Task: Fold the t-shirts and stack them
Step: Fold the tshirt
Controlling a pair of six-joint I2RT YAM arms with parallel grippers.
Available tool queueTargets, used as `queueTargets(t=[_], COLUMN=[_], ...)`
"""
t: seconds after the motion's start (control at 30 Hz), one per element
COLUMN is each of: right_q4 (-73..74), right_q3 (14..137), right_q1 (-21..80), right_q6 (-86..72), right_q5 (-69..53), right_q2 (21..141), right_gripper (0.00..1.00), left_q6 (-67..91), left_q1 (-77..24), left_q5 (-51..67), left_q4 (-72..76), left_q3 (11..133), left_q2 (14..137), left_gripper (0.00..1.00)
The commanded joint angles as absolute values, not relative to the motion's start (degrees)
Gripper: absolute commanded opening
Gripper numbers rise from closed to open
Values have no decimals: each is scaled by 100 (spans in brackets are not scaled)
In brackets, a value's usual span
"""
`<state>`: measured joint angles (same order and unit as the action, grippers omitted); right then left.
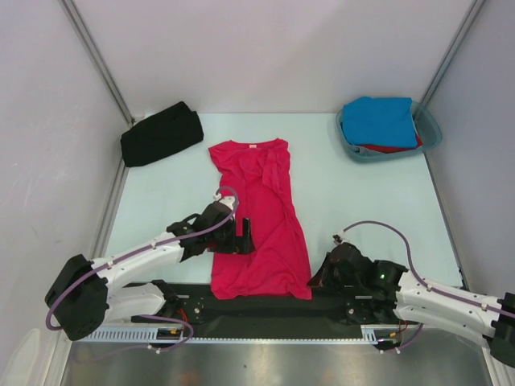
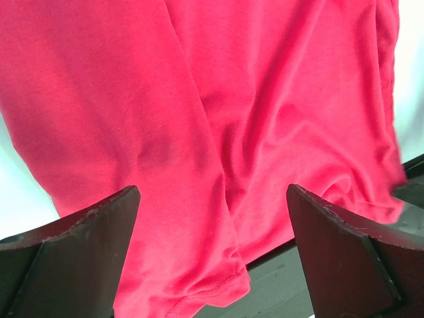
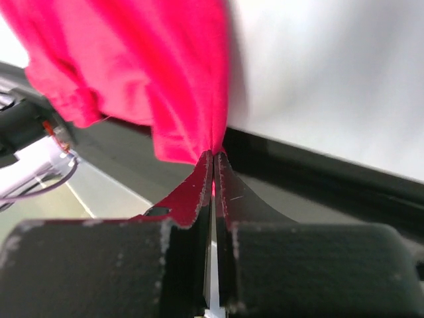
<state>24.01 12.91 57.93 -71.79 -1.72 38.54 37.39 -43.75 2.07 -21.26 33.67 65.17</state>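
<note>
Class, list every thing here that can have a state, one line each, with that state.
crimson-pink t-shirt: laid out flat, near corner pinched
black t-shirt: folded up, far left
blue t-shirt: folded, topmost in tub
red t-shirt: under the blue, mostly hidden
teal tub: upright, holding shirts
left gripper: open, above crimson-pink t-shirt
right gripper: shut on crimson-pink t-shirt

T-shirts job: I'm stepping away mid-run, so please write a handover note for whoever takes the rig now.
Left gripper: open, hovering over the pink shirt, holding nothing.
Right gripper: shut on the pink shirt's near right hem corner.
The pink shirt lies lengthwise mid-table, hem at the near edge. The black shirt sits folded, far left. The blue shirt lies on the red shirt in the tub, far right.
Done: black looks folded.
Left: fold pink, then blue and red; stack all.
</note>
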Motion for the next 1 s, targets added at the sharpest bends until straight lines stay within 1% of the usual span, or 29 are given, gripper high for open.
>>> queueTargets(t=[0.0, 0.17, 0.33, 0.7, 0.97], right_q4=[2610, 2892, 2664, 1978, 1863], right_q3=[1810, 2311, 2688, 3858, 4693], right_q1=[5906, 6117, 6494, 7382, 7506], right_q6=[-7014, -6820, -6689, -6136, -5766], right_q5=[-9, 307, 264, 97, 53], right_q2=[3630, 3612, 4138, 6563, 7593], right_gripper=[0, 0, 0, 0, 0], left_q6=[3656, 3656, 3656, 3674, 3709], left_q1=[-4403, -4403, -4403, -4395, -4395], left_q5=[176, 167, 141, 70, 9], left_q4=[-2030, -2039, -2048, -2101, -2171], left_q3=[3340, 3322, 3296, 3103, 2962], left_q2=[6398, 6337, 6275, 5933, 5625], left_gripper=[100, 100, 100, 100, 100])
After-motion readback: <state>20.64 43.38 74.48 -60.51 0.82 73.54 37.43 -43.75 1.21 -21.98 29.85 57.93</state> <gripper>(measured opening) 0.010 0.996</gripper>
